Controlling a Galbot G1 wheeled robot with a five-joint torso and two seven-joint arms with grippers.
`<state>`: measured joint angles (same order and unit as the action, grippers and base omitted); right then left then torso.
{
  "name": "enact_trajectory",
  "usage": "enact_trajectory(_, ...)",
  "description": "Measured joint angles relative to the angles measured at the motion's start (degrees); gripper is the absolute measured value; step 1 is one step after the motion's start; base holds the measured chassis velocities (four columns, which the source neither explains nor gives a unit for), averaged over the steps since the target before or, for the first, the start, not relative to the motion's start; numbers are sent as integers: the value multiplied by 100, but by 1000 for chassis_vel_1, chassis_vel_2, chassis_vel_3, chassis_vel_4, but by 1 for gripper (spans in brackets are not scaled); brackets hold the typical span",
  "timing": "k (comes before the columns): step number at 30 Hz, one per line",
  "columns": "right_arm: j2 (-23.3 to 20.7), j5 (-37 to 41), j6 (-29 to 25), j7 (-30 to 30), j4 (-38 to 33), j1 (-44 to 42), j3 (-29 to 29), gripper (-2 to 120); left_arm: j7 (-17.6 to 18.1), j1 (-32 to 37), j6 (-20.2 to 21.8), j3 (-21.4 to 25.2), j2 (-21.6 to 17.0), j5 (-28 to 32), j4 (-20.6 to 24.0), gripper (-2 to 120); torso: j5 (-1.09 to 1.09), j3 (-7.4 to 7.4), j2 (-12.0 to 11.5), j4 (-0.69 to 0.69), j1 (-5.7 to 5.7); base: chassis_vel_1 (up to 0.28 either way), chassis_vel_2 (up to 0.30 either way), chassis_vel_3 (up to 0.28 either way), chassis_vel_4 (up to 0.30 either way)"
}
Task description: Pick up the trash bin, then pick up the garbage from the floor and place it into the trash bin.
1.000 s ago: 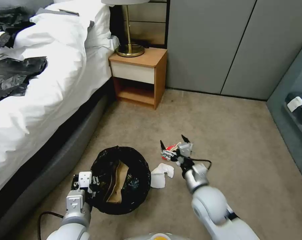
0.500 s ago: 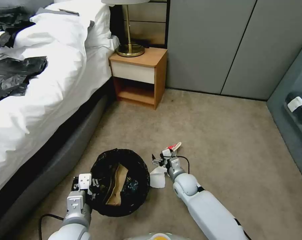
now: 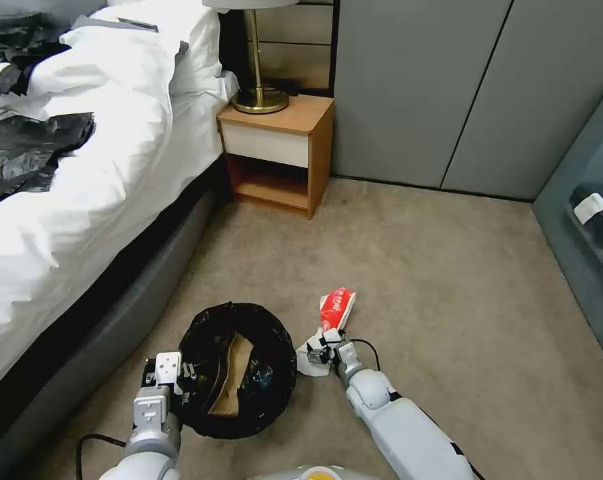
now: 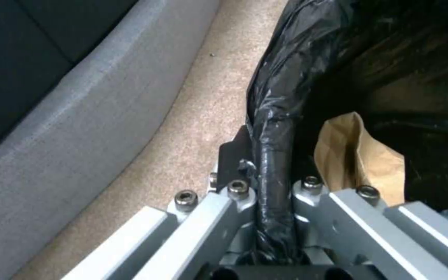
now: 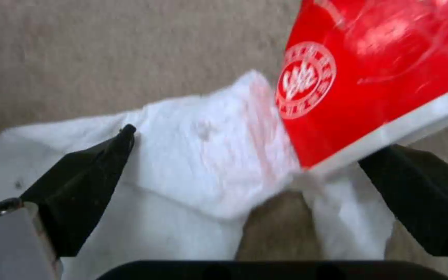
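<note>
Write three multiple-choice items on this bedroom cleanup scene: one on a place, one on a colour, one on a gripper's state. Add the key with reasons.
1. Where is the brown paper bag?
A. On the bed
B. Inside the trash bin
C. On the nightstand

2. What colour is the packet beside the white tissue?
A. Red and white
B. Green
C. Blue

3. The left gripper is:
A. Open above the carpet
B. Shut on the bin's rim
C. Holding the tissue

Key: B, the bag stands in the black liner; A, red face with white edge; B, its fingers clamp the liner-covered rim.
</note>
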<state>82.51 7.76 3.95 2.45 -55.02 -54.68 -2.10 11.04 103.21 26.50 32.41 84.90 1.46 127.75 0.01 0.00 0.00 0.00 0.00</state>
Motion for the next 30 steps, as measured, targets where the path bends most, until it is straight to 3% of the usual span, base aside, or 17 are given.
enact_trajectory(14,113,-147,-271,-12,306,-53,103,94,10,28,-56,-34,9,-22,-15,0,-1,-1,1,0,-1,0,0,0,0)
enact_trajectory(23,128,-127,-264,-19,205,-103,102,72,4,-1,-57,-55,8,-21,-13,0,0,-1,1,2,-1,0,0,0,0)
enact_trajectory(25,88,-103,-182,-18,84,-145,94,61,1,-15,-57,-63,6,-16,-13,0,4,0,0,4,-1,0,0,0,0)
enact_trajectory(29,37,-66,-123,6,-1,-170,95,62,-1,-21,-56,-71,6,-14,-13,0,3,0,0,4,-1,0,0,0,0)
enact_trajectory(30,-7,-37,-80,28,-74,-201,100,68,-1,-24,-56,-72,7,-14,-13,0,1,1,0,3,-1,0,0,0,0)
